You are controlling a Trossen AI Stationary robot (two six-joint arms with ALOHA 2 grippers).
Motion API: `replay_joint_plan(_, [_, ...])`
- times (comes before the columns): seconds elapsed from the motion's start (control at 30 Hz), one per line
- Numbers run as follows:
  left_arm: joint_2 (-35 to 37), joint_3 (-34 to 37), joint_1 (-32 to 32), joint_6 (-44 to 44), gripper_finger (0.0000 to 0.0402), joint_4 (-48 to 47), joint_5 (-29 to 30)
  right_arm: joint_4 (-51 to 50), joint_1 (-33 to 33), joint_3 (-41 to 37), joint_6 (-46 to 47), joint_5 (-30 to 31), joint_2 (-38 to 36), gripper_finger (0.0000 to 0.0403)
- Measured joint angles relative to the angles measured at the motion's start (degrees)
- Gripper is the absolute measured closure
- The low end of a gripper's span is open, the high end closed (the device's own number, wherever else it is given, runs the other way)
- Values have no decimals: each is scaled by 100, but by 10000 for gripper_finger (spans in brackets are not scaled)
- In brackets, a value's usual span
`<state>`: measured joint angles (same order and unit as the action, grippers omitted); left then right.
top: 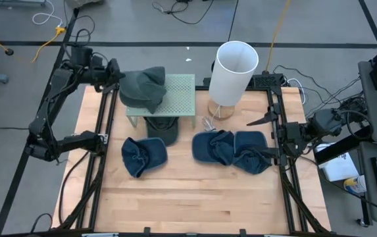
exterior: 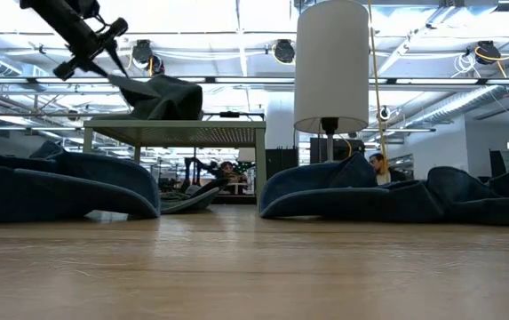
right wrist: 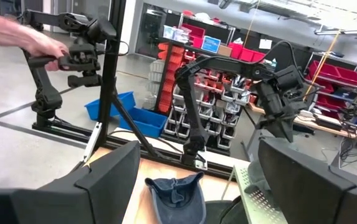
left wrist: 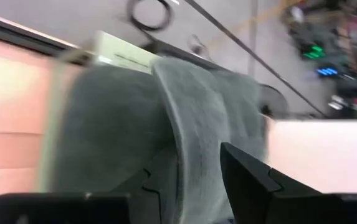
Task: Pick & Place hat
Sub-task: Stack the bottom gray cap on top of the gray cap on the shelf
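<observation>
Now the left gripper [top: 117, 74] is letting go of the grey hat [top: 143, 89], lying crumpled on the green rack [top: 178, 99]. Only the right wrist view shows a person's hand [right wrist: 38, 42]; the right gripper [top: 262, 121] at the table's right edge is released.

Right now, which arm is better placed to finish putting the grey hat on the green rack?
Left. The left gripper is letting go of the grey hat over the green rack. The right gripper waits open at the table's right edge, away from the rack.

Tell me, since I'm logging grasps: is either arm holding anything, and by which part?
The left gripper is opening on the grey hat, letting go of its edge on the green rack. The right gripper, jaws open at the table's right edge, holds nothing.
</observation>
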<state>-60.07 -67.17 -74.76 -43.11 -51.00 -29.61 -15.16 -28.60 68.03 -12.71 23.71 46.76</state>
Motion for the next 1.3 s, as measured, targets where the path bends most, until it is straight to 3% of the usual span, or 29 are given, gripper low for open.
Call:
replay_joint_plan(0.47, [-30, 1, 187, -565, 277, 191, 798, 7, 0, 0, 2, 0, 3, 85])
replay_joint_plan(0.9, [-143, 1, 752, -1589, 277, 924, 2417, -16, 0, -6, 4, -5, 20, 85])
replay_joint_plan(0.97, [-127, 1, 871, -1580, 277, 1260, 2332, 0, 0, -49, 9, -3, 10, 85])
replay_joint_plan(1.17, [-131, 1, 1293, -1662, 277, 2304, 1312, 22, 0, -220, 7, -3, 18, 85])
replay_joint_plan(1.3, [-143, 1, 1785, -1601, 277, 2571, 1301, 33, 0, -362, 191, -5, 19, 85])
